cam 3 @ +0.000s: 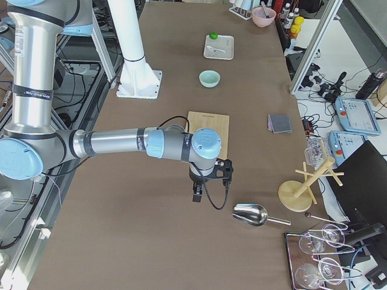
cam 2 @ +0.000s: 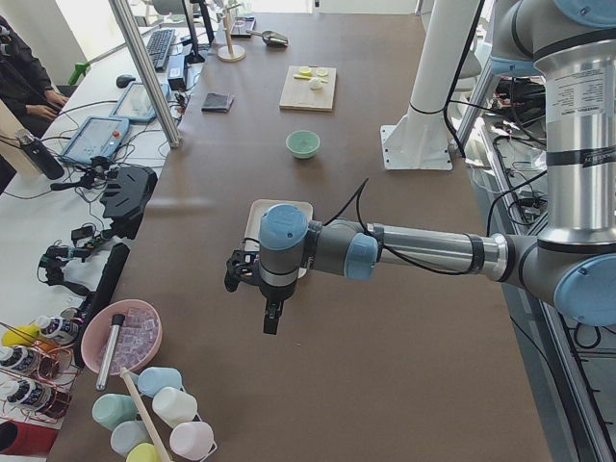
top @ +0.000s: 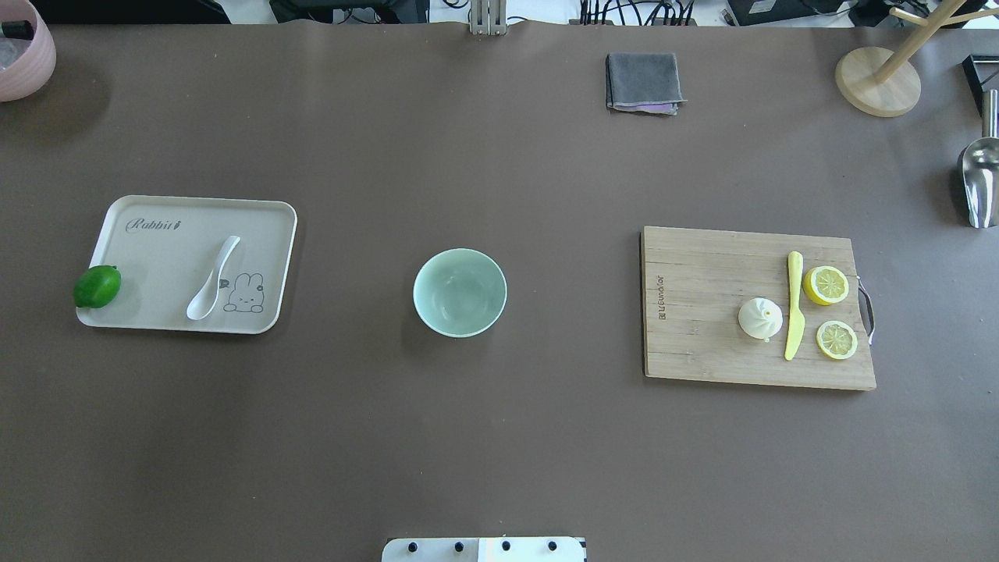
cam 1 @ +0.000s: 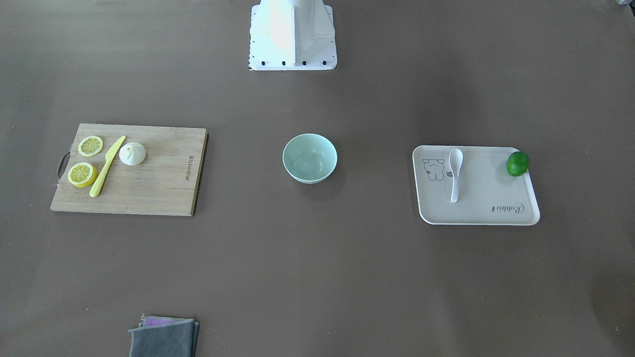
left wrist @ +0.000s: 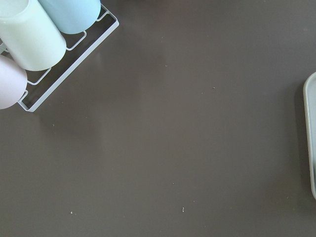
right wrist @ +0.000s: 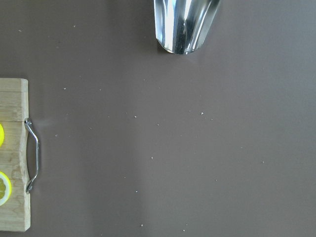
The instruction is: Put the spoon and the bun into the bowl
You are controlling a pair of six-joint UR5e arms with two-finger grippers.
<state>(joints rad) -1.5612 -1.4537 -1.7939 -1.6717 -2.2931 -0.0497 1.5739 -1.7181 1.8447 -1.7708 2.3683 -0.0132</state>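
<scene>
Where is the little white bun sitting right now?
In the overhead view the bun sits on the wooden cutting board at right, just left of the yellow knife.

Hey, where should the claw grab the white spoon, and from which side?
Probably the narrow handle of the spoon, mid-length, coming straight down with the jaws across its width. It lies flat on the tray, and the deep scoop is wider and rounded.

A long table (top: 499, 453) with a matte brown top fills the middle of the room, and soft pale glare lies in patches across it. Along one side runs a white bench (cam 2: 34, 217) crowded with a keyboard (cam 2: 159, 46), a blue-edged tablet (cam 2: 96, 140) and black cables, behind a slanted aluminium post (cam 2: 144, 72). On the opposite side, metal frame rails and loose wiring (cam 3: 78, 75) sit lower down.
</scene>
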